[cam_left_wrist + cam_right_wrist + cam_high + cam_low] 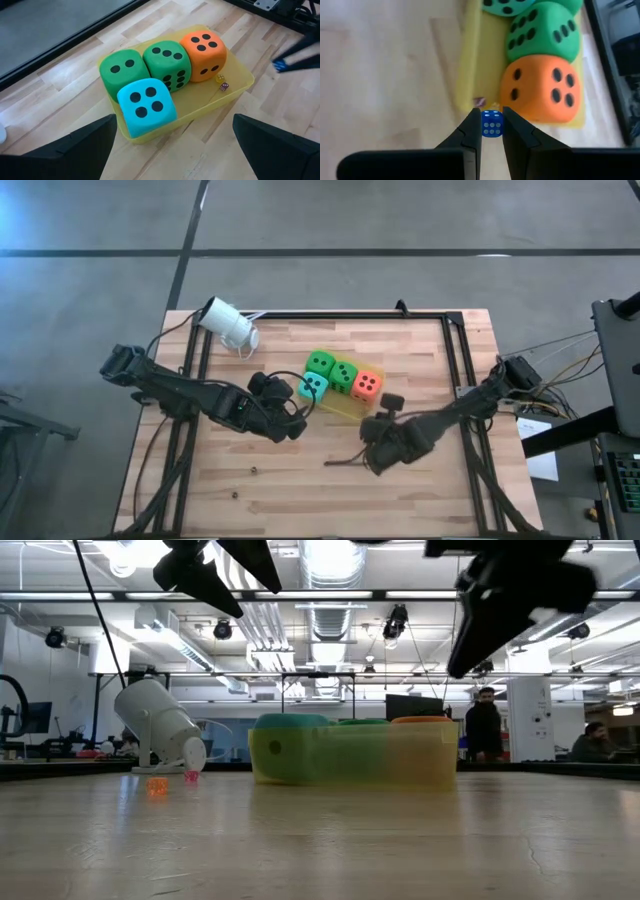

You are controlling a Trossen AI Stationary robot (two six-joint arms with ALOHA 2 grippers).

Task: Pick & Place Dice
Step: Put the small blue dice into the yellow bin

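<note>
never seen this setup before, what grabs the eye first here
Four big foam dice, two green, one teal and one orange, sit packed in a yellow tray mid-table. The right hand, just short of the tray, pinches a tiny blue die. A white camera lies at the table's far left.

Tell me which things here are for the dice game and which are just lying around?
For the job:
- small blue die, pinched in the right claw
- yellow tray
- teal die, two green dice, orange die
- left claw, open

Lying about:
- white camera
- tiny dice on the table
</note>
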